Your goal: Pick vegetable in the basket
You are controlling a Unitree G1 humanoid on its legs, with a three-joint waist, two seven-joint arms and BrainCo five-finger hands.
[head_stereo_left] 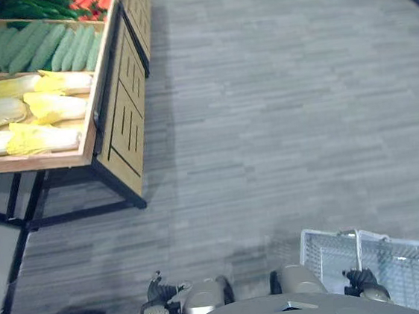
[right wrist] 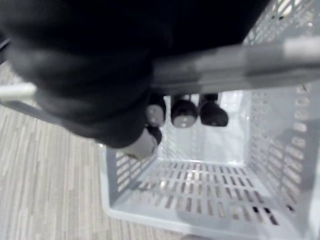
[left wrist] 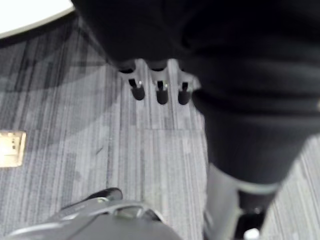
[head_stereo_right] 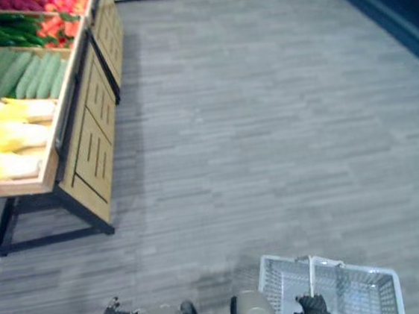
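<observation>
At ten o'clock in the head view is a wooden display stand (head_stereo_left: pixel 119 114). Its tray holds yellow-green cabbages (head_stereo_left: pixel 47 106), with pale green long vegetables (head_stereo_left: pixel 33 44) behind them at eleven. At seven o'clock the left robot hand (head_stereo_left: pixel 160 291) hangs over the grey floor (head_stereo_left: pixel 280 119) with loose fingers (left wrist: pixel 161 95), holding nothing. At five o'clock the right robot hand (head_stereo_left: pixel 363 278) is curled round the handle (right wrist: pixel 240 62) of the white basket (head_stereo_left: pixel 409 271), which looks empty inside. The vegetables lie well apart from both hands, so I judge this to be the approach step, with nothing picked yet. The next move calls for closing on the stand until the left robot hand can reach a cabbage, with the basket alongside.
</observation>
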